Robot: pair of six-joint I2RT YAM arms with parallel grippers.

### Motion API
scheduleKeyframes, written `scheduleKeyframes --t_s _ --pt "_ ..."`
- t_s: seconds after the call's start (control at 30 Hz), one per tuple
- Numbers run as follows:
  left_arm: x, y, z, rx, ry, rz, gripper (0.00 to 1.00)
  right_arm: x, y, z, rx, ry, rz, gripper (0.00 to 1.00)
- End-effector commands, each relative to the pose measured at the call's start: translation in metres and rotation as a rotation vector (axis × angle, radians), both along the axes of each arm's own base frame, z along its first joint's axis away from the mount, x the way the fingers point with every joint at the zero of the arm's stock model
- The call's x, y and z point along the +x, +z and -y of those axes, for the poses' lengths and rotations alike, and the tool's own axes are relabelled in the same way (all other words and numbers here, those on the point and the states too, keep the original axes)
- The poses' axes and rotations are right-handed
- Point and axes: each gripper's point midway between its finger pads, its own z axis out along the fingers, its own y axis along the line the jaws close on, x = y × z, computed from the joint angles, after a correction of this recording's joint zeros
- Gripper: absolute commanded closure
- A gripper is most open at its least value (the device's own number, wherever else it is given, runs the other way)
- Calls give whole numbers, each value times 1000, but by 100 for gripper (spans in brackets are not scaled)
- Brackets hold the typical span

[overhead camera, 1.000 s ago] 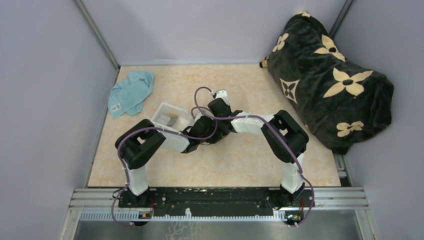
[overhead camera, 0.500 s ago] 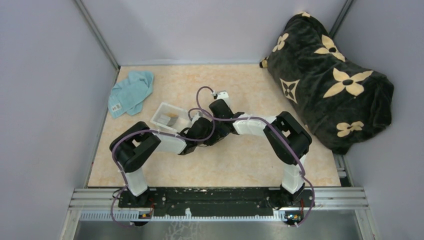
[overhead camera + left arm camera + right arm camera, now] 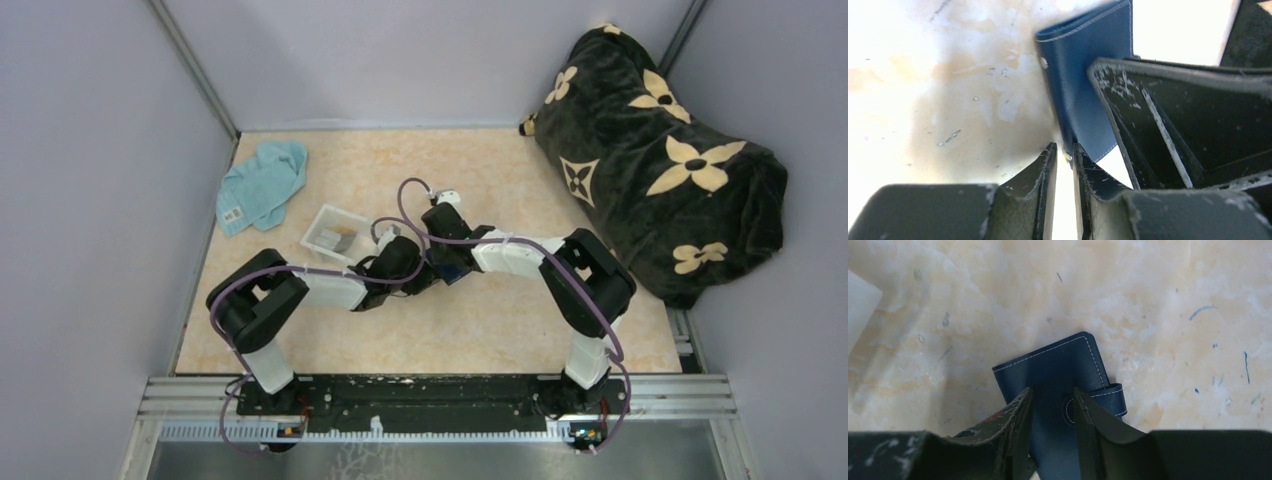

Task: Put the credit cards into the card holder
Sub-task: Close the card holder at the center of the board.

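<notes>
The card holder (image 3: 1058,365) is a flat navy-blue wallet with white stitching and a strap, lying closed on the marbled table; from above only a blue sliver (image 3: 453,272) shows under the two wrists. My left gripper (image 3: 1064,150) is just beside the card holder's (image 3: 1083,75) corner, jaws almost together. My right gripper (image 3: 1052,392) hangs just over the wallet near its strap, open, gripping nothing. The credit cards (image 3: 340,238), greyish and yellowish, lie in the clear tray (image 3: 322,212) left of both grippers (image 3: 432,270).
A teal cloth (image 3: 262,185) lies at the back left of the table. A large black bag with tan flowers (image 3: 660,160) fills the back right corner. A corner of the tray (image 3: 858,305) shows at the right wrist view's left edge. Grey walls enclose the table.
My right gripper has gone from shut to open. Both wrists have shifted slightly toward the near edge, away from the tray; the left elbow has swung left.
</notes>
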Motion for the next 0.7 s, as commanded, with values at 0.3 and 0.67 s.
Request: scheduleKeyframes --t_s 0.3,0.67 --pt "-7 -45 -39 253 26 -74 75 -49 4 20 -39 28 -121 64" --pt "-2 -50 -38 278 19 -80 75 -32 51 20 26 30 44 64"
